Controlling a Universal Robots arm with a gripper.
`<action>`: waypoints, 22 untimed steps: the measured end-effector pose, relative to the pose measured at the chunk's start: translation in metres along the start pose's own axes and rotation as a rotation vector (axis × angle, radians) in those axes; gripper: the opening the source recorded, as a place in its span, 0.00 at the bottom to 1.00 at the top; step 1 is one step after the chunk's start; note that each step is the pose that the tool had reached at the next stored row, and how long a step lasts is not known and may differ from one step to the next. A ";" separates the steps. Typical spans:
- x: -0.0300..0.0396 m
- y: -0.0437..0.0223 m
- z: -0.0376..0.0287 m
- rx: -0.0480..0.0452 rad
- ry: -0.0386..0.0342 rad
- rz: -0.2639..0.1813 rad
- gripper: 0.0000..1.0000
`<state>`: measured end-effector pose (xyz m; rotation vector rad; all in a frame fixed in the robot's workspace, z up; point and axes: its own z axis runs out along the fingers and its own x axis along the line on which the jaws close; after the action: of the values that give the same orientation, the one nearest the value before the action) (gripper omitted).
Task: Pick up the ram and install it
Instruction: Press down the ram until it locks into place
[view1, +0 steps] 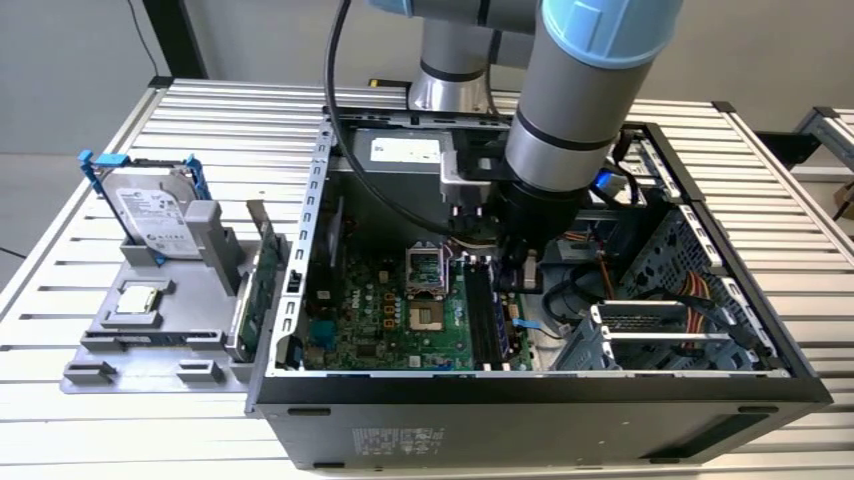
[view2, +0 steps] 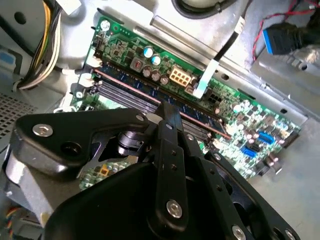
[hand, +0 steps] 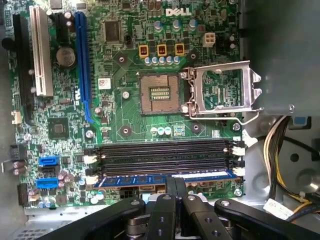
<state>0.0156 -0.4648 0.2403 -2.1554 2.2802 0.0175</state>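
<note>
The ram (hand: 135, 180) is a thin blue stick lying along the outermost of the black memory slots (hand: 165, 155) on the green motherboard. In the second wrist view the ram (view2: 127, 85) runs slantwise under my fingers. My gripper (hand: 175, 181) is shut, its two black fingers pressed together with their tips down on the stick's top edge near its middle. The fingers stand side by side along the stick's length, not across it. From the exterior view, the gripper (view1: 514, 285) is deep inside the open computer case, above the ram (view1: 513, 318).
An open processor socket (hand: 160, 95) and its raised bracket (hand: 227, 90) lie beside the slots. Cable bundles (hand: 280, 145) and a drive cage (view1: 667, 300) crowd the exterior view's right. Outside the case, a grey tray (view1: 94, 375) holds a hard drive (view1: 154, 215) and a green card (view1: 267, 270).
</note>
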 end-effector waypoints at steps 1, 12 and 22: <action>0.0001 -0.0001 0.0016 -0.0003 0.0003 -0.013 0.00; 0.0016 -0.0004 0.0059 -0.0005 0.0004 -0.024 0.00; 0.0024 -0.0006 0.0110 -0.0026 0.0008 -0.024 0.00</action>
<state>0.0160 -0.4671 0.2293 -2.1839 2.2561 0.0195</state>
